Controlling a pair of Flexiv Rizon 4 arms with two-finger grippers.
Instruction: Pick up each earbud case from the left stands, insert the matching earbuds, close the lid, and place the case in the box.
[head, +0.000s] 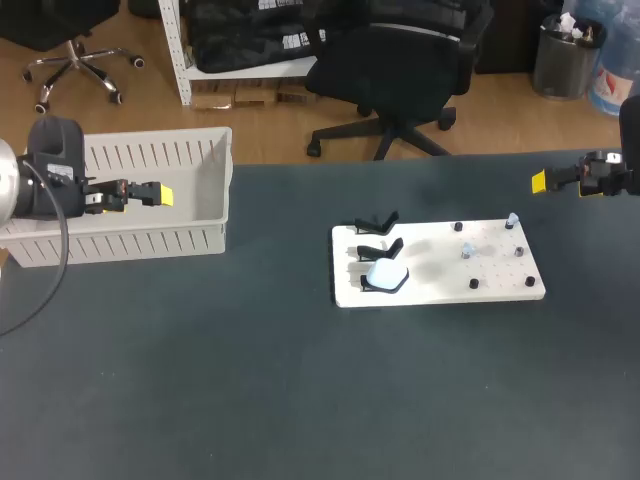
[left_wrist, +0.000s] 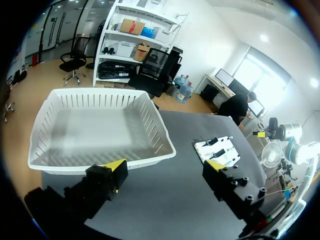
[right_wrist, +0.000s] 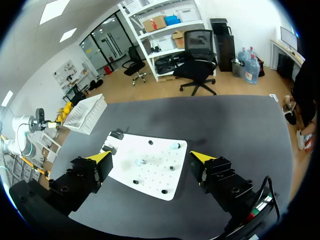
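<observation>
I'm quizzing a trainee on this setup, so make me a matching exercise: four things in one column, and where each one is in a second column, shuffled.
Column one
1. earbud case
2. left gripper
3. right gripper
4. box

Column two
A. open, at the table's right side
B. at the table's far left, nothing in it
C. on the white board's near left corner
D. open, by the box

Pairs: 1-C, 2-D, 3-A, 4-B

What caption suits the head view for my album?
Left tool by the white basket, right tool opposite, both open; one earbud case sits on the white board.
</observation>
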